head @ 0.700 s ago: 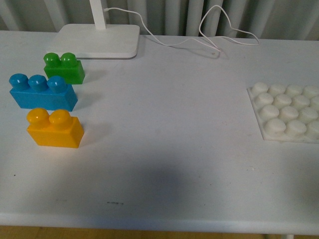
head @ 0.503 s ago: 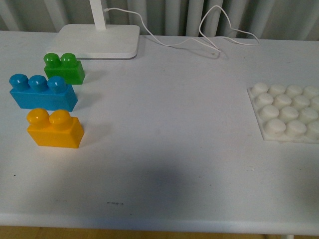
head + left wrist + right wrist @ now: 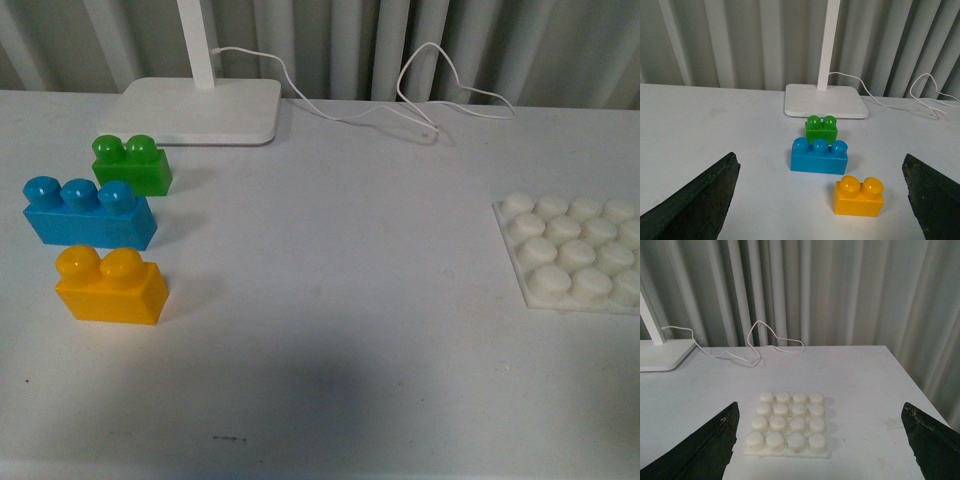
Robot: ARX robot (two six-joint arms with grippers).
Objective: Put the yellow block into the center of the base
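Nothing on your desk [image 3: 330,330] has changed places; only the front view has shifted slightly. You have the lamp foot [image 3: 195,110] far left and the base [image 3: 570,250] at the right edge. Well apart on the left lie the blue brick [image 3: 88,213], the yellow block [image 3: 110,285] just nearer and the green brick [image 3: 132,165] behind. Your left gripper [image 3: 819,175] and right gripper [image 3: 819,407] both show jaws wide and empty.

White table [image 3: 330,300], flat. Left side, near to far, in a staggered column: yellow block [image 3: 110,286], blue brick [image 3: 88,213], green brick [image 3: 132,166], all studs up, close together, none visibly touching. Lamp foot [image 3: 195,110] at the far edge behind them. Cable [image 3: 430,44] trails rightward from it. Base [image 3: 572,262] lies flat at the right, well apart from the bricks.
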